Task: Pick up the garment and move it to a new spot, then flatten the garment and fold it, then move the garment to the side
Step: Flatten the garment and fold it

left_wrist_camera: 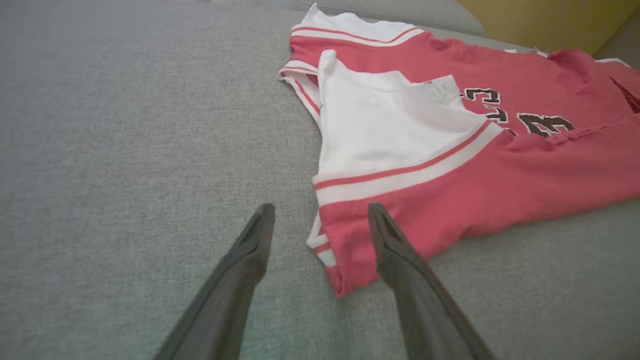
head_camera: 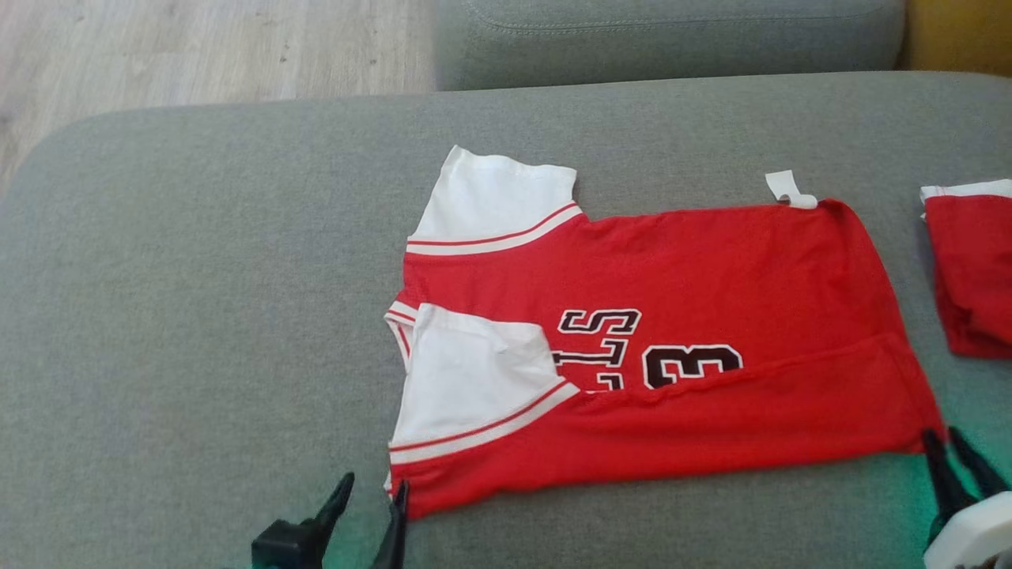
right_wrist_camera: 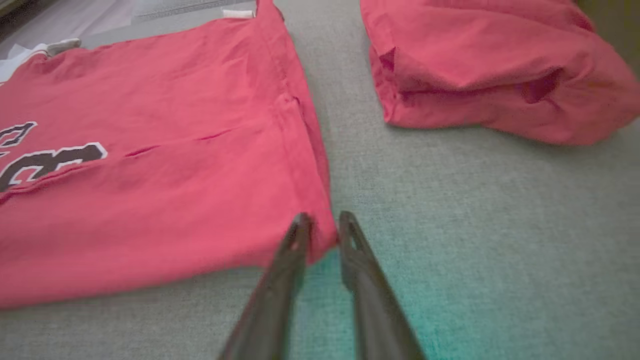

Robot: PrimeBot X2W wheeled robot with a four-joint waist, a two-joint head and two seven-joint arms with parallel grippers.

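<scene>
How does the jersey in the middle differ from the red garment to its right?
The jersey lies spread out with only its near edge folded over; the red garment is a compact folded bundle. The jersey shows white sleeves and dark lettering; the red garment shows plain red with a white strip. Both are red and lie on the grey cushion.

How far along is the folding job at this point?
Done: the garment lies spread on the grey cushion, its near long edge folded partly over the lettering. In hand: the left gripper stands open by the collar-end corner; the right gripper has its fingers narrowly parted at the hem corner, grip unclear. Left: the remaining folds, then moving it aside.
</scene>
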